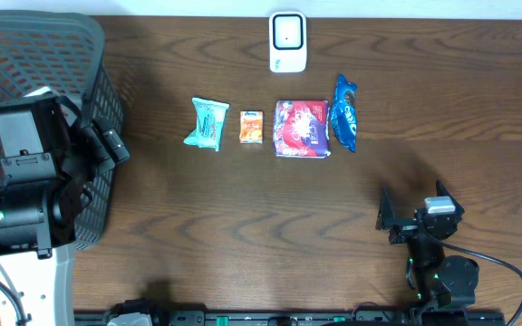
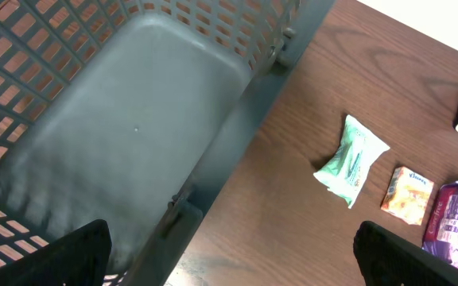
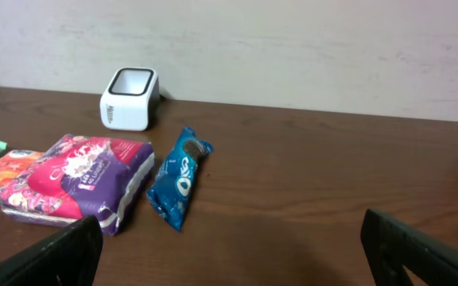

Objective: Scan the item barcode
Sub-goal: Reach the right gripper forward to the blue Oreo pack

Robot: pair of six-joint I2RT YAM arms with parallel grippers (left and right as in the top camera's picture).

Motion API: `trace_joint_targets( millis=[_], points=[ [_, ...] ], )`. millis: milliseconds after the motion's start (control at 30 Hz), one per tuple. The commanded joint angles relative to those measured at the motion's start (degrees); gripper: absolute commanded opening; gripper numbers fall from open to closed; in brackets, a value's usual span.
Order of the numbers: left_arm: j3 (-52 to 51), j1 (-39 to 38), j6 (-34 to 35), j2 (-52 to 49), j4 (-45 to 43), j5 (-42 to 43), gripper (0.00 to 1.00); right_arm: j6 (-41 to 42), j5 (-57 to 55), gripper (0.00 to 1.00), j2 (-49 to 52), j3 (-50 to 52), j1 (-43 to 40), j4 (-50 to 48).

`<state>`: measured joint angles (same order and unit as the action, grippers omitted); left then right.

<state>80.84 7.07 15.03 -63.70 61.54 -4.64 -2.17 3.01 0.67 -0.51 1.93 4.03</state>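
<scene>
On the bench, overhead view: four items in a row at centre, namely green tissue pack (image 1: 208, 123), small orange box (image 1: 251, 126), purple-pink pack (image 1: 302, 128) and Oreo pack (image 1: 344, 112), the last two just beside each other. White scanner (image 1: 287, 41) stands behind the row near the far edge. Grey basket (image 1: 34, 54) sits far left. At the basket's right rim hangs the left gripper (image 1: 107, 145); the right gripper (image 1: 412, 210) sits near the front edge, right of the row. Neither holds anything. No item is lifted, so the step in hand reads as reach and grasp. Judgement: the Oreo pack is nearest the right arm. Take it across its narrow width, keep the barcode side clear of the fingers, then turn that side to the scanner window. No view shows where the barcode is.

Left wrist view: fingers (image 2: 70, 254) spread wide, empty, over the basket. Adds the basket's inside: the visible floor carries nothing, where overhead the arm covers part of it. Tissue pack, orange box and an edge of the purple-pink pack show at right.

Right wrist view: fingers (image 3: 54, 254) wide apart, empty, low over the bench. The low side angle adds thickness: Oreo pack thin and flat, purple-pink pack thicker, scanner window on its top face. Basket out of frame.
</scene>
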Motion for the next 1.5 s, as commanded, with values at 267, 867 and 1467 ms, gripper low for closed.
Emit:
trace_joint_targets(
  millis=[267, 867, 1467],
  points=[
    [1.14, 0.24, 0.31, -0.33, 0.17, -0.52, 0.98, -16.35, -10.21, 0.99, -0.35, 0.15, -0.50, -0.44],
    [1.14, 0.24, 0.31, -0.33, 0.17, -0.52, 0.98, 2.67, 33.46, 0.99, -0.35, 0.15, -0.35, -17.22],
    [1.14, 0.24, 0.31, -0.33, 0.17, -0.52, 0.98, -6.95, 21.07, 0.99, 36.02, -44.54, -0.50, 13.57]
  ],
)
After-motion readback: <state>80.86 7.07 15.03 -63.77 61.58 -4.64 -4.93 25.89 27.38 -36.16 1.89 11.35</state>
